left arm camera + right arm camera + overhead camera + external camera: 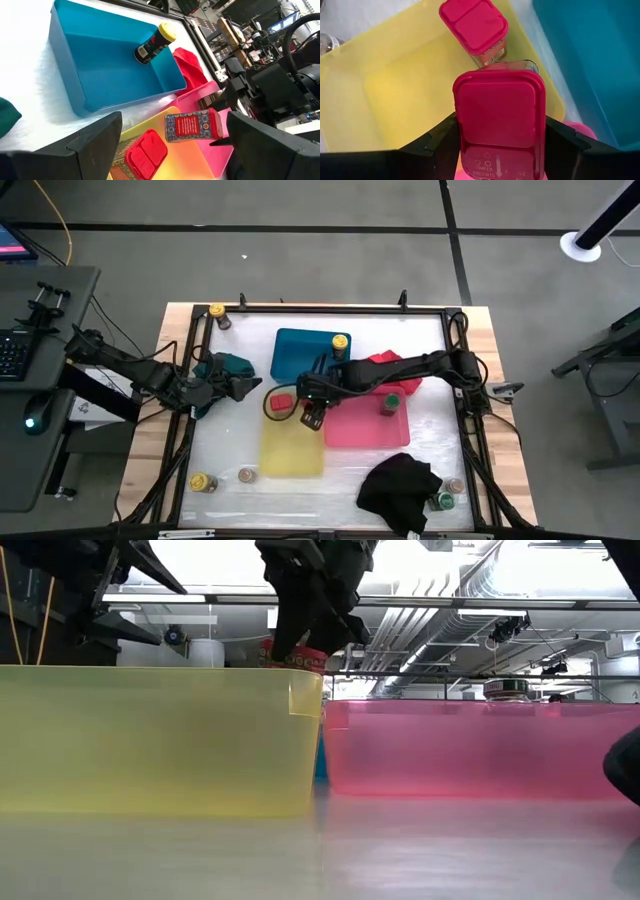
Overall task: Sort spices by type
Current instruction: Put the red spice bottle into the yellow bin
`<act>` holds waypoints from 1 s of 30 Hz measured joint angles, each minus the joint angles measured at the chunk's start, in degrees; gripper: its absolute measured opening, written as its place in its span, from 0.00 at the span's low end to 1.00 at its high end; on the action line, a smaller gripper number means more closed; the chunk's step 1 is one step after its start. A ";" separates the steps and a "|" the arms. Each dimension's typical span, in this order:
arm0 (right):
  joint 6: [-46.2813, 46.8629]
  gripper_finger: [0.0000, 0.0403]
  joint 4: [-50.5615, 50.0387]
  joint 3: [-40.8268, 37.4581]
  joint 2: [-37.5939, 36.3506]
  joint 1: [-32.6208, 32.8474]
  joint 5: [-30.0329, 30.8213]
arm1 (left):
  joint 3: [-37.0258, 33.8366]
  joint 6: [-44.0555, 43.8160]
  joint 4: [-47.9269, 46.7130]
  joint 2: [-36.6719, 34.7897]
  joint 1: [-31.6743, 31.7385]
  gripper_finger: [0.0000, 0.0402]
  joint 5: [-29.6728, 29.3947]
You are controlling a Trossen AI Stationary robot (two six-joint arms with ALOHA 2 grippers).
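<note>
Right gripper [311,413] closed around a red-lidded square jar [499,112], held over the yellow tray [292,448] edge, long axis tilted, lid toward the wrist. A second red-lidded jar [281,401] lies inside the tray. Left gripper [248,387] waits wide open beside it.

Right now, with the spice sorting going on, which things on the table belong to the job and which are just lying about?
Belongs to the job:
- red square-lidded spice jar held by the right pincer
- second red-lidded jar in the yellow plastic tray
- yellow-lidded jar in the blue tray
- green-lidded jar in the pink tray

Lying about:
- black cloth
- teal cloth
- red cloth
</note>
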 joint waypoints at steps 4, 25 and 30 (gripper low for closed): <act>-0.07 0.52 1.01 0.01 0.59 0.02 0.09 | 0.00 -0.02 0.02 0.00 0.02 0.86 -0.01; -0.57 0.52 4.63 -0.10 2.60 0.02 -0.07 | 0.02 -1.05 0.02 0.00 0.07 0.86 -0.24; -0.57 0.52 5.71 -0.10 2.60 0.07 -2.00 | 0.02 -1.04 0.02 0.00 0.07 0.86 -0.24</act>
